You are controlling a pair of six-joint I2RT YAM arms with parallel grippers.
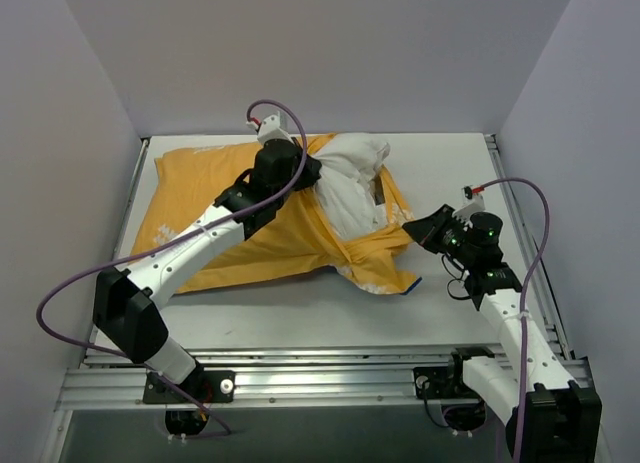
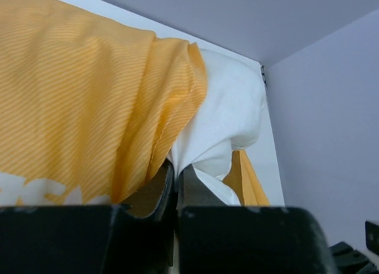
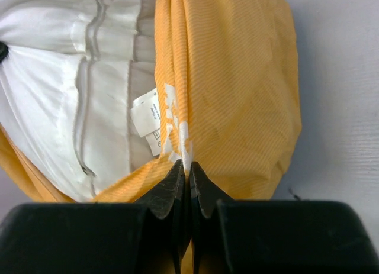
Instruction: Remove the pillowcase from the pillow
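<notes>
Pillowcase point(image 1: 290, 248): white lettering point(image 2: 29, 191) unreadable | pillow point(image 1: 350, 183) tag point(image 3: 145, 117): print illegible

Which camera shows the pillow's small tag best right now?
Right wrist: the tag sits close up on the white pillow, beside the orange pillowcase. The top view shows the pillow, but the tag is too small to tell; the left wrist shows only fabric.
</notes>
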